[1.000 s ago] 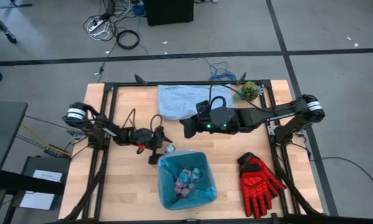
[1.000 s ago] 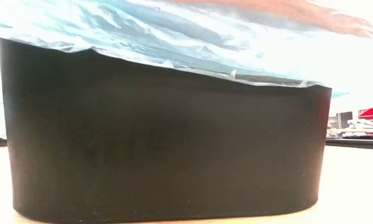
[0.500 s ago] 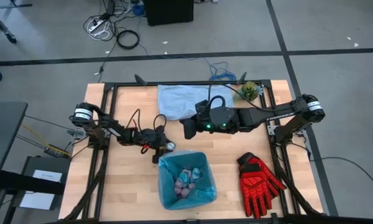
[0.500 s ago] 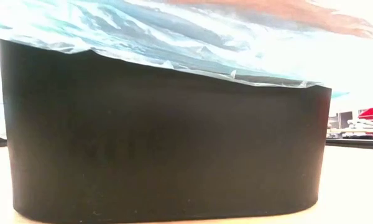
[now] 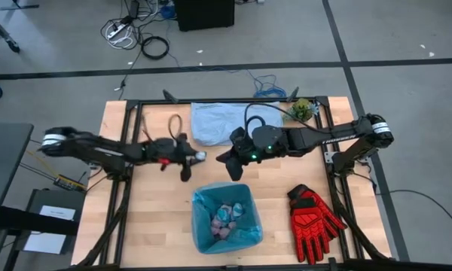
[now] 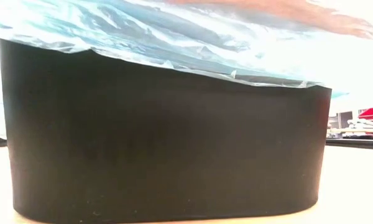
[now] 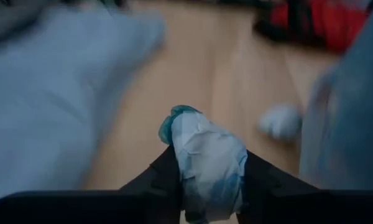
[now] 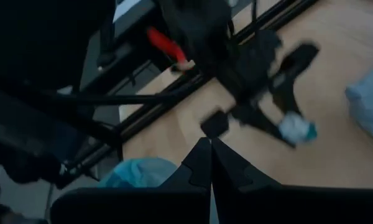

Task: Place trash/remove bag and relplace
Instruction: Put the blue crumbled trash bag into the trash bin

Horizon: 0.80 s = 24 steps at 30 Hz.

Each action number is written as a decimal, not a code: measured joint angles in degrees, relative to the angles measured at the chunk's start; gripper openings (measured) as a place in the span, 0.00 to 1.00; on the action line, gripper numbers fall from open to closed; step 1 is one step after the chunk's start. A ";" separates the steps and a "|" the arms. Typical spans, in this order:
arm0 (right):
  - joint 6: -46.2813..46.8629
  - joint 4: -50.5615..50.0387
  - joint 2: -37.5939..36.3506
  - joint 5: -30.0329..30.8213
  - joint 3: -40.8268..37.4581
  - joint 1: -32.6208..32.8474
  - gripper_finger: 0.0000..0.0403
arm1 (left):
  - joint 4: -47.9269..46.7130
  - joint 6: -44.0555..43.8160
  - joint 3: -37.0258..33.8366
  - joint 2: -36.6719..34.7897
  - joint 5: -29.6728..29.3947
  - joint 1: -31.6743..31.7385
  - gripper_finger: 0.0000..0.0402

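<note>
My left gripper [image 5: 193, 156] is over the table's middle, just left of my right gripper [image 5: 227, 162], and is shut on a crumpled white and light-blue paper wad [image 7: 206, 158]. The right wrist view shows the same wad [image 8: 295, 129] from farther off. My right gripper [image 8: 209, 163] is shut with nothing between its fingers. Toward the near edge stands the black bin [image 6: 161, 137], lined with the cyan bag [image 5: 245, 235], whose edge is folded over the rim [image 6: 174, 46]. Several pink, blue and white wads [image 5: 224, 216] lie inside. Another white wad [image 7: 281, 121] lies on the table. My left gripper pinches the paper wad between its two fingers, on the wad's two sides [image 7: 188, 180]. The fingers come about level from the table's left. The wad sticks out past the fingertips [image 7: 258, 174] and looks lifted clear of the table.
A pale grey-blue plastic bag [image 5: 215, 120] lies at the table's far edge, close behind both grippers. A small green plant [image 5: 301, 111] stands at the far right. Red and black gloves [image 5: 313, 218] lie right of the bin. Bare wood shows left of the bin.
My left gripper has shut on the wad that lay beside the bin's far left corner, then carried it toward the table's far edge, away from the bin. My right gripper has turned and tipped, its fingers now pointing more toward the bin.
</note>
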 joint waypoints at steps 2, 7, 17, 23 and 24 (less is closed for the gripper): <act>-1.28 0.02 0.00 -1.32 0.00 -0.64 0.00 | -6.21 0.32 2.41 -5.11 -1.14 1.31 0.27; -3.76 -0.14 0.00 -3.00 0.00 -2.41 0.00 | -19.77 3.61 10.92 -12.08 -3.02 2.67 0.25; -4.06 6.19 -0.02 -7.55 0.00 -4.86 0.01 | -30.45 4.37 27.44 -13.33 9.59 1.30 0.25; -7.11 7.53 -0.09 -5.48 -0.02 -2.86 0.12 | -30.81 4.76 31.21 -13.33 11.20 -1.54 0.25; -7.12 7.66 -0.09 -5.01 0.00 -2.46 0.15 | -30.80 4.86 31.48 -13.24 11.22 -1.86 0.25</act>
